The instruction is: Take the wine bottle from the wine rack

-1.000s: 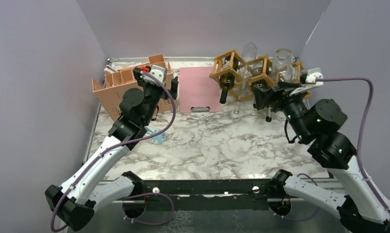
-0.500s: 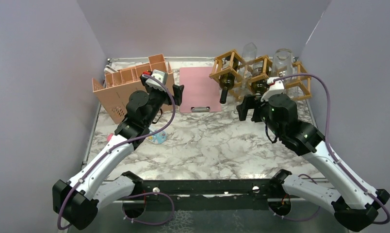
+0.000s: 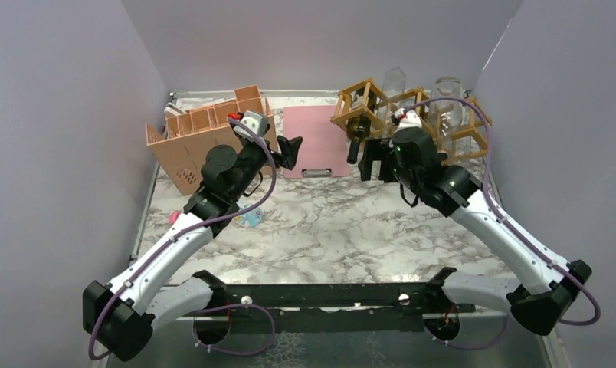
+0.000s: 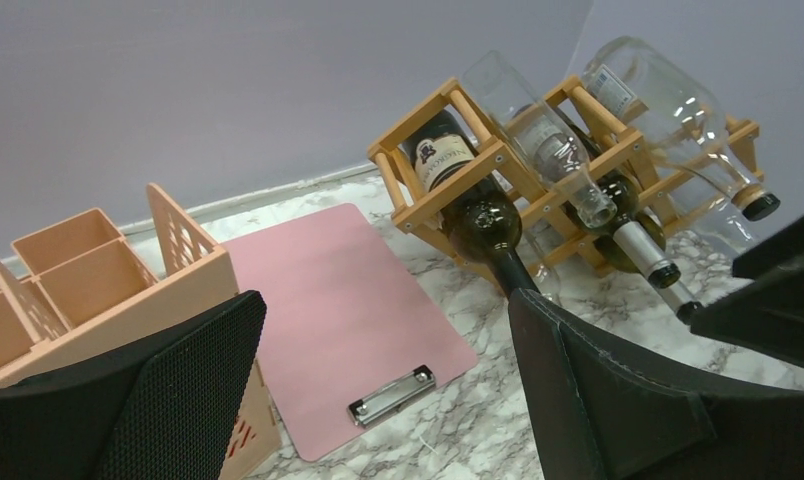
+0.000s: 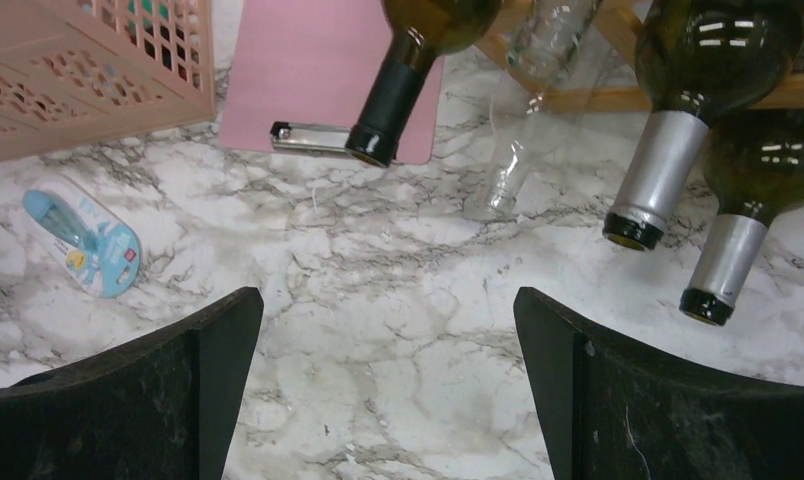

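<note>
The wine rack [image 3: 364, 96] of golden-brown sticks stands at the back right and also shows in the left wrist view [image 4: 448, 190]. A dark green wine bottle [image 3: 354, 146] lies in its left cell, with its black-capped neck pointing forward over the clipboard [image 5: 398, 90]. Two silver-foiled dark bottles [image 5: 658, 170] and clear bottles [image 3: 447, 96] fill other cells. My right gripper [image 3: 375, 169] is open and empty, just to the right of the dark bottle's neck, above the marble [image 5: 388, 300]. My left gripper [image 3: 289, 149] is open and empty over the clipboard's left edge [image 4: 383, 330].
A pink clipboard [image 3: 312, 142] lies flat left of the rack. A salmon perforated compartment box [image 3: 198, 138] stands at the back left. A small blue and white item [image 3: 250, 218] lies on the marble near the left arm. Grey walls close three sides.
My right arm has swung left from the rack's right end to in front of its left cell. My left gripper has shifted slightly right toward the clipboard.
</note>
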